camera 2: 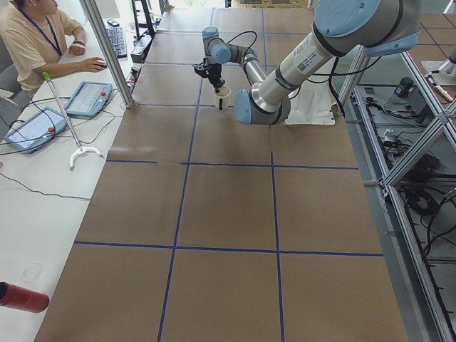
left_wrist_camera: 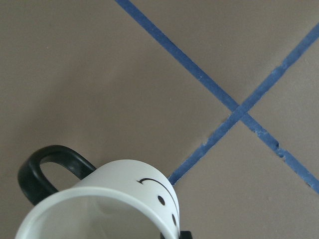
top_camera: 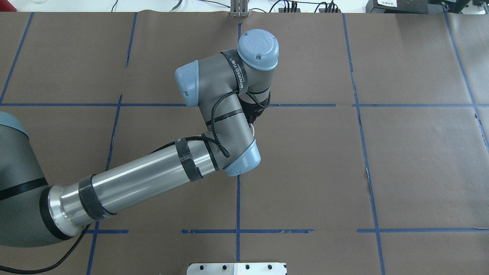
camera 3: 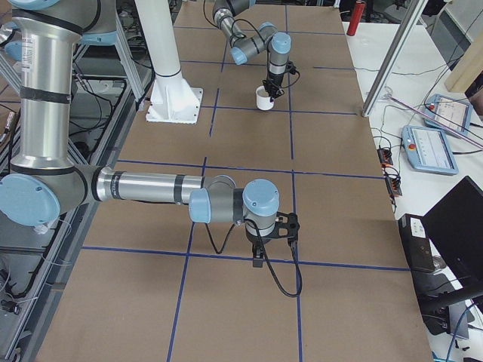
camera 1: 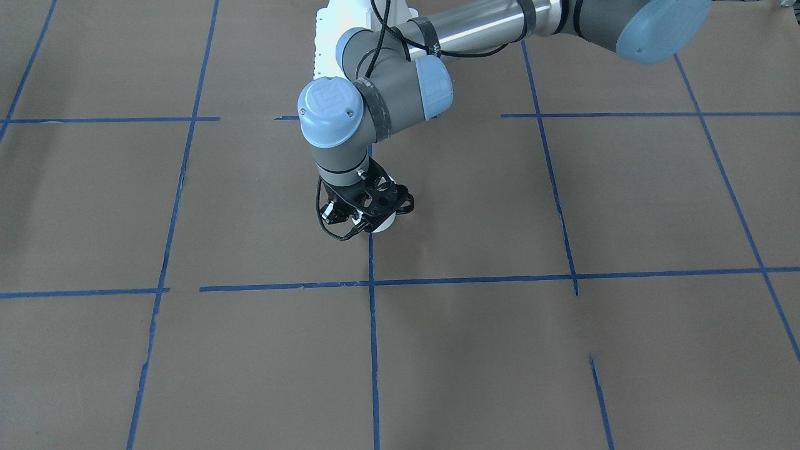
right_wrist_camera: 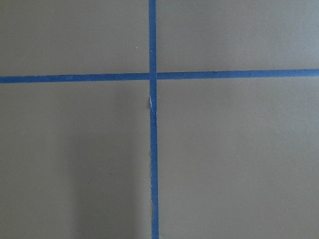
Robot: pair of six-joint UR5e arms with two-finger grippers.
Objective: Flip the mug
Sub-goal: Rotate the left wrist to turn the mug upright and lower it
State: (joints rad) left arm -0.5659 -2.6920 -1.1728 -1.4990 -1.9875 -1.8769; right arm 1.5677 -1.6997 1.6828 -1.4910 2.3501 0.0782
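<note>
The white mug (left_wrist_camera: 124, 196), with a black smiley face and a black loop handle (left_wrist_camera: 42, 169), fills the bottom of the left wrist view, its open rim towards the camera. My left gripper (camera 1: 369, 220) reaches down near the table's middle and is shut on the mug's (camera 1: 385, 223) rim. The mug (camera 3: 263, 99) stands upright, at or just above the brown paper, and also shows in the exterior left view (camera 2: 222, 95). In the overhead view the wrist hides the mug. My right gripper (camera 3: 257, 260) points down over a blue tape cross; it is open.
Blue tape lines (camera 1: 372, 284) grid the brown table cover. The white robot base plate (camera 3: 173, 105) stands at the table's edge. A side bench holds tablets (camera 2: 89, 98), a grabber tool (camera 2: 71, 139) and a red cylinder (camera 2: 21, 297); an operator (camera 2: 32, 39) sits there.
</note>
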